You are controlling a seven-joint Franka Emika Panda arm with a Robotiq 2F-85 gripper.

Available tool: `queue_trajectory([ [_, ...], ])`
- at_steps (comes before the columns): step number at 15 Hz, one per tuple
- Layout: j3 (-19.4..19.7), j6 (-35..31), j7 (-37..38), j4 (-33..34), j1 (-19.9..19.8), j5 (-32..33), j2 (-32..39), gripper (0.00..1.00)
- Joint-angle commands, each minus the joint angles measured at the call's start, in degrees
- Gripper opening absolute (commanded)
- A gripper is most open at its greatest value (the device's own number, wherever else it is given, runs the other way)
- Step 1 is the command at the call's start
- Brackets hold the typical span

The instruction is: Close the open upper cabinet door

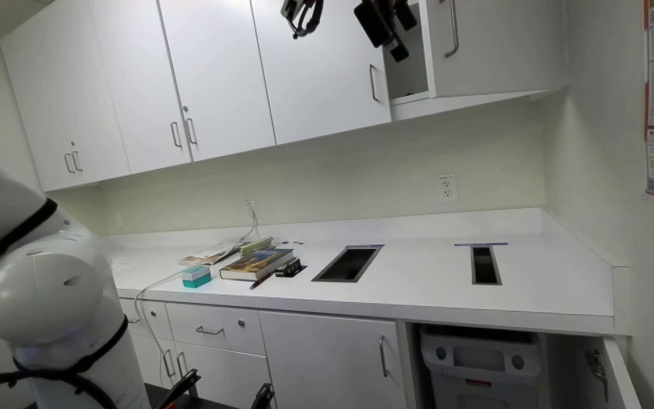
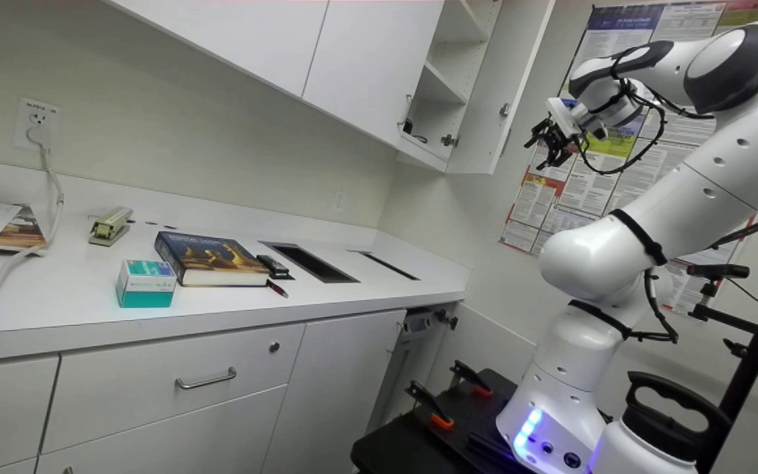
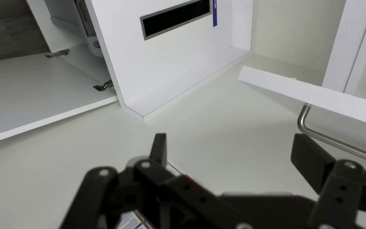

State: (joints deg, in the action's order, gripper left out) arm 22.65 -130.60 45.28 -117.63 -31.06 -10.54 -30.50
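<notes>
In an exterior view, at upper right of centre, the upper cabinet door (image 2: 501, 72) is found standing open. To its right the gripper (image 2: 537, 155) is held near the door's free edge, a gap seen between, presumably for a closing push. Jaws spread wide, nothing gripped. Behind and farther right, posters (image 2: 566, 197); print too small to be read, no brand made out.

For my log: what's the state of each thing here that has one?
Upper cabinet door: open
Hand: open, gripping nothing
Other upper doors: shut
Lower corner door: open
Next lower door: shut
Counter drawers: shut
Book: closed, lying flat
Plug: in wall outlet
Robot base light: lit blue
</notes>
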Motion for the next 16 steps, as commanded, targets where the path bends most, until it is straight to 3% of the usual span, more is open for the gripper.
queue_trajectory([
  [1, 4.6, 2.9, -2.0, 8.1, 3.2, -7.2, 5.4, 1.0],
  [4, 9.0, 5.6, -4.5, 14.6, 6.1, -13.6, 10.4, 1.0],
  [5, 10.4, 7.7, -6.0, 17.1, 7.1, -15.2, 12.3, 0.9],
  [6, 11.6, 9.7, -7.2, 19.3, 7.7, -16.8, 14.1, 0.72],
  [12, 18.4, 22.6, -13.0, 31.9, 9.1, -25.8, 24.7, 0.27],
  [15, 22.1, 32.2, -17.4, 38.5, 7.2, -33.4, 30.2, 0.03],
  [16, 22.9, 35.3, -18.3, 40.3, 6.3, -35.8, 31.8, 0.0],
])
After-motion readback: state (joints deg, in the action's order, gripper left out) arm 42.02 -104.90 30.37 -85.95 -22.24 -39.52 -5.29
